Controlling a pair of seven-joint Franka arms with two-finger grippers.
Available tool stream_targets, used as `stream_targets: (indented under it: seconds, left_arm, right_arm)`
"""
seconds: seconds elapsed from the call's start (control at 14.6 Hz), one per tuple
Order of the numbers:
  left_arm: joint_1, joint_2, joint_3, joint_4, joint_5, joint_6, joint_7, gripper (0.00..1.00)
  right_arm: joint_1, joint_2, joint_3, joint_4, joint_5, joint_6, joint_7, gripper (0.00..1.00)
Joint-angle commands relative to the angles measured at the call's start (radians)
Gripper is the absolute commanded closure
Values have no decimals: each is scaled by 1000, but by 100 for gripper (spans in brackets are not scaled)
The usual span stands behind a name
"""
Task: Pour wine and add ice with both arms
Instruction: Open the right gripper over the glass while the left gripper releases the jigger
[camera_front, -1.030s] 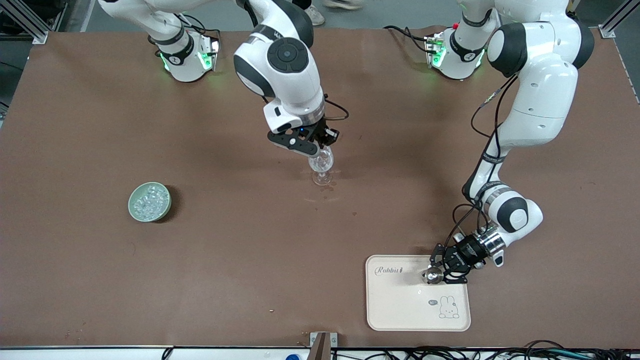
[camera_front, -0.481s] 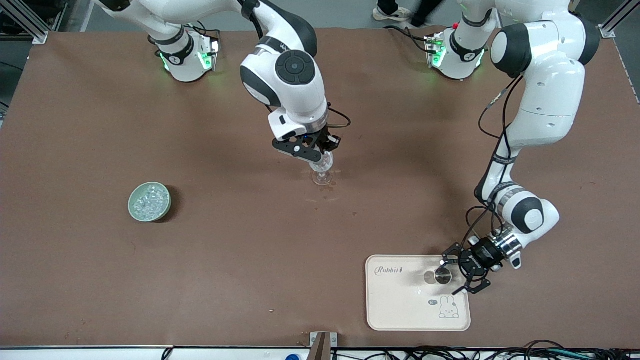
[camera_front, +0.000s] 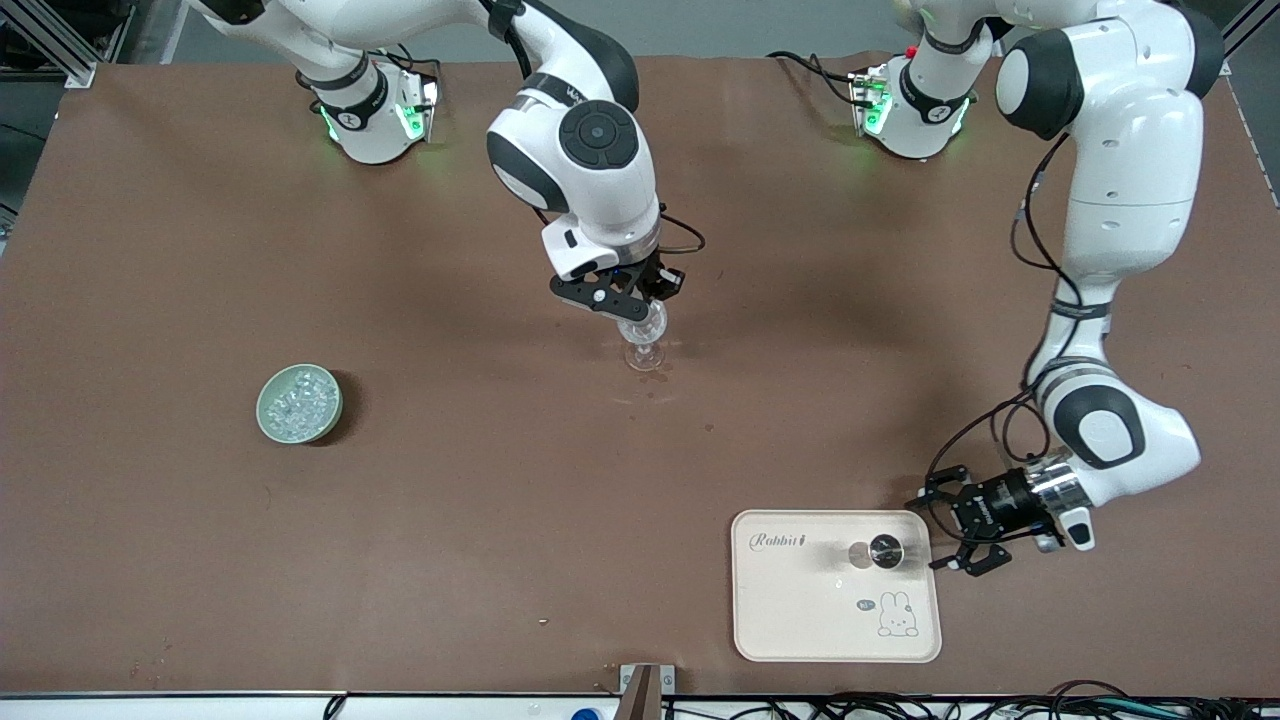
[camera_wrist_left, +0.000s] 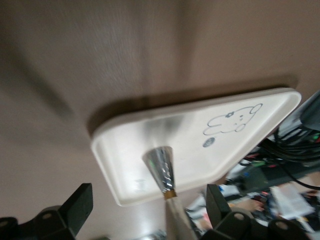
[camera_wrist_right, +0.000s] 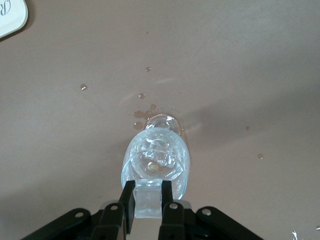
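Note:
A clear stemmed wine glass (camera_front: 647, 340) stands mid-table, also in the right wrist view (camera_wrist_right: 156, 159). My right gripper (camera_front: 633, 307) hovers just over its rim, shut on a clear ice cube (camera_wrist_right: 148, 201). A green bowl (camera_front: 270, 425) of ice cubes (camera_front: 300, 400) sits toward the right arm's end. A silver metal jigger stands upright on the cream rabbit tray (camera_front: 800, 610). My left gripper (camera_front: 930, 530) is open and empty beside the tray's edge, apart from the jigger; its fingers (camera_wrist_left: 80, 202) show wide apart.
Small wet drops (camera_wrist_right: 142, 112) lie on the brown table around the glass foot. Cables and clutter (camera_wrist_left: 280, 170) lie past the table's front edge, near the tray.
My left gripper has opened, let go of the jigger and drawn back off the tray toward the left arm's end. The right gripper shifted slightly over the glass with its ice cube.

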Motion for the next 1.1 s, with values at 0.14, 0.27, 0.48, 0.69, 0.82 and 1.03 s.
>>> stream_targets:
  seconds: [0.14, 0.27, 0.48, 0.69, 0.82, 1.03]
  left_arm:
    - [-22, -60, 36, 76, 388, -22, 3, 0]
    - [-22, -101, 34, 95, 403, -22, -1, 0]
    - [-15, -219, 34, 88, 496, -23, 5, 0]
    - [-21, -348, 22, 81, 763, -83, 78, 0]
    - [-21, -414, 7, 78, 846, -164, 224, 0]
    - [-16, -497, -4, 53, 857, -220, 460, 0]
  right_arm:
    - [4, 18, 3, 11, -39, -3, 15, 90]
    - [4, 20, 3, 11, -42, -7, 16, 89]
    - [4, 20, 3, 8, -40, -10, 15, 84]
    - [3, 20, 3, 9, -40, -9, 13, 69]
    - [3, 20, 4, 8, -39, -9, 15, 58]
    - [4, 20, 3, 9, -39, -9, 15, 51]
